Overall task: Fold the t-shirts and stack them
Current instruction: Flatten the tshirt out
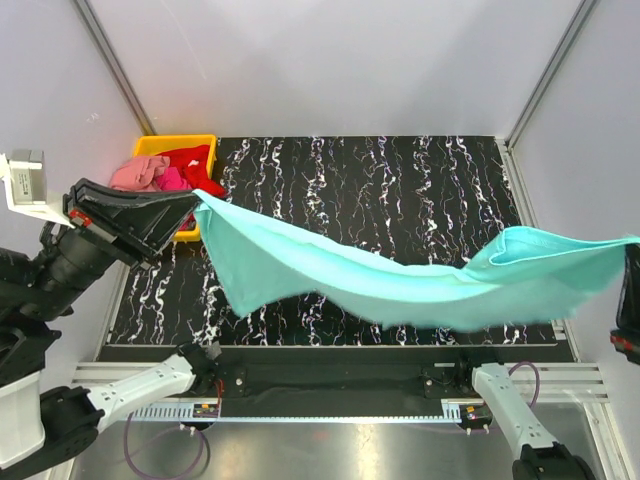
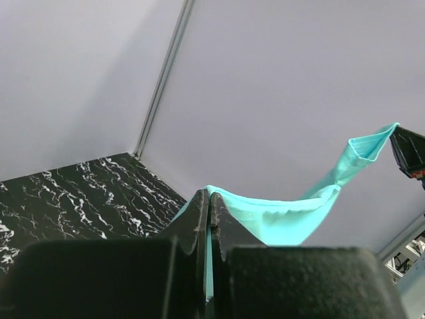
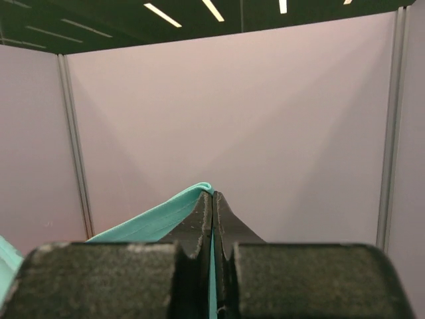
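Note:
A turquoise t-shirt [image 1: 400, 285] hangs stretched in the air above the table, sagging in the middle. My left gripper [image 1: 196, 199] is shut on its left end, and teal cloth shows between the pinched fingers in the left wrist view [image 2: 210, 194]. My right gripper [image 1: 631, 246] is shut on the right end at the frame's edge, where the hem folds over the fingertips [image 3: 212, 194]. A salmon pink t-shirt [image 1: 138, 172], a magenta one [image 1: 172, 181] and a red one [image 1: 193, 160] lie bunched in the yellow bin [image 1: 180, 141].
The yellow bin stands at the back left corner of the black marbled table [image 1: 400, 180]. Grey walls with metal posts [image 1: 545, 70] close in the back and sides. The arm bases sit on a rail [image 1: 330, 385] along the near edge.

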You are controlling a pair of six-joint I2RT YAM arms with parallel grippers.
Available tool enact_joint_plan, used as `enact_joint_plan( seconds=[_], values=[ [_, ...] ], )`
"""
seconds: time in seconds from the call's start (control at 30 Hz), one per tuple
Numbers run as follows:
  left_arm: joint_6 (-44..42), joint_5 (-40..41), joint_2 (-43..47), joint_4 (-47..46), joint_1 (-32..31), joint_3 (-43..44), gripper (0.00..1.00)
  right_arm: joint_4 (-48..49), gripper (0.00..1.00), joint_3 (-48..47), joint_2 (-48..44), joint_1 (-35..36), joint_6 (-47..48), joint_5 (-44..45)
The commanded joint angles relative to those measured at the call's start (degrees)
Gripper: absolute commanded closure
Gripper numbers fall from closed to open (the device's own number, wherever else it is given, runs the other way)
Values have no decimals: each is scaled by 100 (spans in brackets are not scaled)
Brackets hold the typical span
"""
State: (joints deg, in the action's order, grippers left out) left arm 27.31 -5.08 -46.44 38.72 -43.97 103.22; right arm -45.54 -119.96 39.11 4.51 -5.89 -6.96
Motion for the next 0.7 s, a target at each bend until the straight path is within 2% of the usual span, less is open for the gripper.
enact_joint_plan(
  seconds=[0.0, 0.13, 0.2, 0.27, 0.33, 0.43, 0.53, 0.63, 0.67],
  values=[
    [3, -258, -243, 117, 2, 382, 100, -43, 100, -1, 219, 14, -9, 177],
    [-287, 724, -672, 671, 2, 638, 100, 123, 100, 332, 465, 6, 228, 406],
    [-506, 1305, -883, 733, 2, 516, 100, 561, 100, 1042, 527, 14, 343, 546],
    [-804, 2254, -1068, 707, 2, 201, 100, 861, 100, 1770, 641, 14, 369, 617],
    [-1025, 3104, -1445, 488, 2, -29, 100, 1423, 100, 2203, 843, 14, 369, 582],
    [-1604, 3714, -1929, -257, 72, -363, 100, 2302, 100, 2715, 1290, 14, 466, 608],
    [-2290, 3682, -2185, -1742, 256, -776, 100, 2550, 100, 2277, 2256, 6, 563, 617],
    [-2660, 3471, -2858, -2184, 695, -357, 100, 2979, 100, 1811, 3118, 14, 826, 679],
    [-2687, 3444, -3097, -2150, 966, 97, 100, 3102, 100, 1618, 3294, 14, 966, 670]
  ],
)
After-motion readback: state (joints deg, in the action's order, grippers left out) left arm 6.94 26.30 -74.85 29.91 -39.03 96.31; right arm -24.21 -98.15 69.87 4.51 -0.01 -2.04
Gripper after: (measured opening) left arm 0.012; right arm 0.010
